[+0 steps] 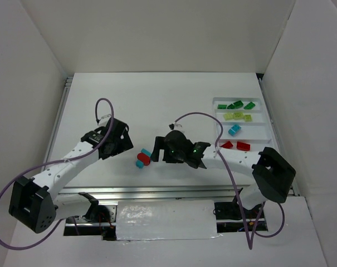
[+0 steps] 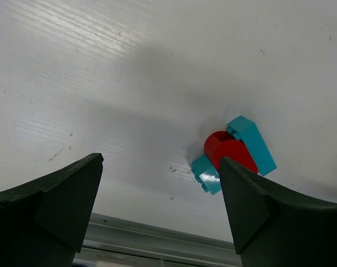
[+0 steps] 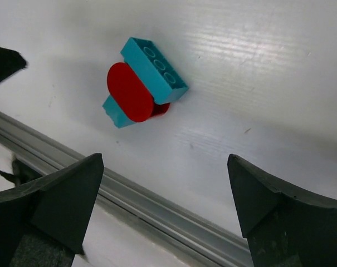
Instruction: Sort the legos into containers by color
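Observation:
A small cluster lies on the table between my grippers: a red lego (image 1: 144,157) with a cyan lego (image 1: 147,151) behind it and another cyan one (image 1: 139,164) in front. In the left wrist view the red lego (image 2: 229,149) sits between the two cyan ones (image 2: 252,143). The right wrist view shows the red lego (image 3: 129,92) against a long cyan brick (image 3: 154,62). My left gripper (image 1: 125,146) (image 2: 161,161) is open and empty, left of the cluster. My right gripper (image 1: 159,147) (image 3: 165,158) is open and empty, right of it. The white tray (image 1: 257,129) at the right holds dark green (image 1: 235,104), yellow-green (image 1: 238,116), cyan (image 1: 234,130) and red (image 1: 237,145) legos in separate compartments.
A metal rail (image 1: 157,192) runs along the table's near edge, close below the cluster; it also shows in the right wrist view (image 3: 157,214). White walls enclose the table on three sides. Purple cables loop over both arms.

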`<state>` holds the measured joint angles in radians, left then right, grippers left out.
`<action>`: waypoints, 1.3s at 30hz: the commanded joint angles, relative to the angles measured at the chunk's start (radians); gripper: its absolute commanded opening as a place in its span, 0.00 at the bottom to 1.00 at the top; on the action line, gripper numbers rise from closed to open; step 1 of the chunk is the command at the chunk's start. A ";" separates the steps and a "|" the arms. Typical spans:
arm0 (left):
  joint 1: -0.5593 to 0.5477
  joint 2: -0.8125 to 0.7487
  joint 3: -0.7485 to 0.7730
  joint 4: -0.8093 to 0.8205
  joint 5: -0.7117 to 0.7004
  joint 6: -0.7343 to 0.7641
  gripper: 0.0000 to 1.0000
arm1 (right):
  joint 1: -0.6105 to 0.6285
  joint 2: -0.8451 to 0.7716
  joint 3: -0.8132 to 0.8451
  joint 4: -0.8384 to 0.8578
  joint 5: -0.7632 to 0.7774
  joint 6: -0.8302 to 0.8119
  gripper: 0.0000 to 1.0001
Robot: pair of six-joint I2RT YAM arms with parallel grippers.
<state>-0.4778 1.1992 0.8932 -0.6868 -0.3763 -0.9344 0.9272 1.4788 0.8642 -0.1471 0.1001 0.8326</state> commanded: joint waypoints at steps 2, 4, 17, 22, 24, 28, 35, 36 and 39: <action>0.007 0.011 -0.045 0.125 0.108 0.055 0.96 | 0.044 -0.052 -0.048 0.106 0.164 0.310 1.00; 0.005 0.043 -0.060 0.170 0.143 0.065 0.94 | 0.047 -0.046 -0.093 0.196 0.095 0.354 1.00; -0.008 0.249 -0.118 0.319 0.306 0.114 0.38 | 0.081 -0.259 -0.246 0.206 0.236 0.510 1.00; -0.064 0.235 -0.151 0.345 0.330 0.065 0.34 | 0.082 -0.386 -0.295 0.196 0.273 0.484 1.00; -0.103 0.227 -0.161 0.368 0.336 0.039 0.33 | 0.084 -0.429 -0.297 0.178 0.292 0.459 1.00; -0.163 0.250 -0.162 0.423 0.356 0.003 0.33 | 0.082 -0.479 -0.304 0.159 0.305 0.425 1.00; -0.260 0.272 -0.056 0.242 0.168 -0.079 0.52 | 0.082 -0.544 -0.330 0.155 0.297 0.393 1.00; -0.271 0.254 -0.056 0.218 0.139 -0.098 0.58 | 0.082 -0.551 -0.333 0.137 0.296 0.392 1.00; -0.308 0.180 -0.063 0.158 0.073 -0.161 0.73 | 0.084 -0.563 -0.341 0.138 0.297 0.384 1.00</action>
<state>-0.7563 1.4597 0.8074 -0.4297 -0.1860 -1.0107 1.0050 0.9409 0.5381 0.0032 0.3630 1.2404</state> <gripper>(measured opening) 0.717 0.996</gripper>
